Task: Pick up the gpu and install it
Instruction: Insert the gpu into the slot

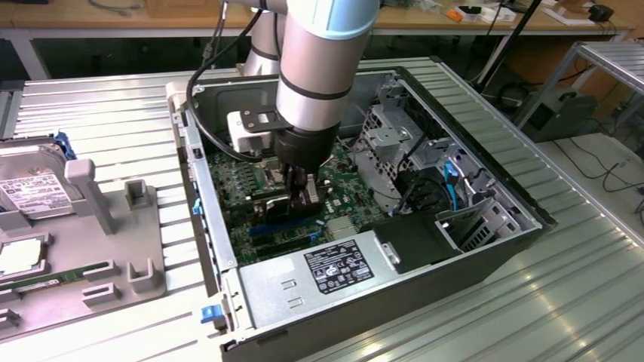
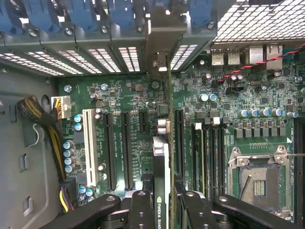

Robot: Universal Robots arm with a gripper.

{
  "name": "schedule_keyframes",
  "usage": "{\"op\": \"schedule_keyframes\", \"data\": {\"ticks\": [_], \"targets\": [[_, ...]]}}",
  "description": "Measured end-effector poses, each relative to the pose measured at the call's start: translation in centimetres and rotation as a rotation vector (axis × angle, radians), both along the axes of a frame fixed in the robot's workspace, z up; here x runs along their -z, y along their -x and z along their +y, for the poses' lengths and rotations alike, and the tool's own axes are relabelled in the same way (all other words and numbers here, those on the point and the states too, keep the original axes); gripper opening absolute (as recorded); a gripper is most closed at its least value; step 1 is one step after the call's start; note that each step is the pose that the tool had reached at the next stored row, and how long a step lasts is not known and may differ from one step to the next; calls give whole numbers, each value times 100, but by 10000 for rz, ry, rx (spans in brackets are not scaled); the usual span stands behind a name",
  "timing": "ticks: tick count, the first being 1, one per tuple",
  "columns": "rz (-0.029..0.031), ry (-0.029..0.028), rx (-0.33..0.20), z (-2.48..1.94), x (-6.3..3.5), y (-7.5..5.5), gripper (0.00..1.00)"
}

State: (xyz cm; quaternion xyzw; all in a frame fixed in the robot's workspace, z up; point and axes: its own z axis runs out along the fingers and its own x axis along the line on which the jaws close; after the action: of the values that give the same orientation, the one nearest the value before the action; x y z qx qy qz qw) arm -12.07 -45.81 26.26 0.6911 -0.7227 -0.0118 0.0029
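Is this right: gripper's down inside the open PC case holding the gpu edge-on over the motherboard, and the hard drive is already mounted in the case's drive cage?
Not quite. The hard drive lies outside the case, on the grey holder at the exterior view's left. The rest holds: the wrist view shows the gripper clamped on the gpu, edge-on over the motherboard.

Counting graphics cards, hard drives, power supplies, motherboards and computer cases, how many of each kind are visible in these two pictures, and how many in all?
gpu: 1
hard drive: 1
power supply: 1
motherboard: 1
computer case: 1
Total: 5
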Motion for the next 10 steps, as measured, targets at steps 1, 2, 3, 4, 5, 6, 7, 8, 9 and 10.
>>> {"op": "schedule_keyframes", "data": {"ticks": [1, 2, 3, 4, 5, 6, 7, 8, 9, 10], "targets": [[1, 0, 0, 0, 3, 0, 27], [0, -2, 0, 1, 13, 0, 27], [-3, -1, 0, 0, 28, 1, 27], [-4, -2, 0, 1, 40, 1, 27], [-5, -2, 0, 1, 51, 1, 27], [-4, 1, 0, 0, 57, 1, 27], [-2, 5, 0, 0, 61, 2, 27], [-2, 6, 0, 0, 68, 2, 27], [-3, 5, 0, 0, 73, 2, 27], [-6, 1, 0, 0, 76, 2, 27]]}}
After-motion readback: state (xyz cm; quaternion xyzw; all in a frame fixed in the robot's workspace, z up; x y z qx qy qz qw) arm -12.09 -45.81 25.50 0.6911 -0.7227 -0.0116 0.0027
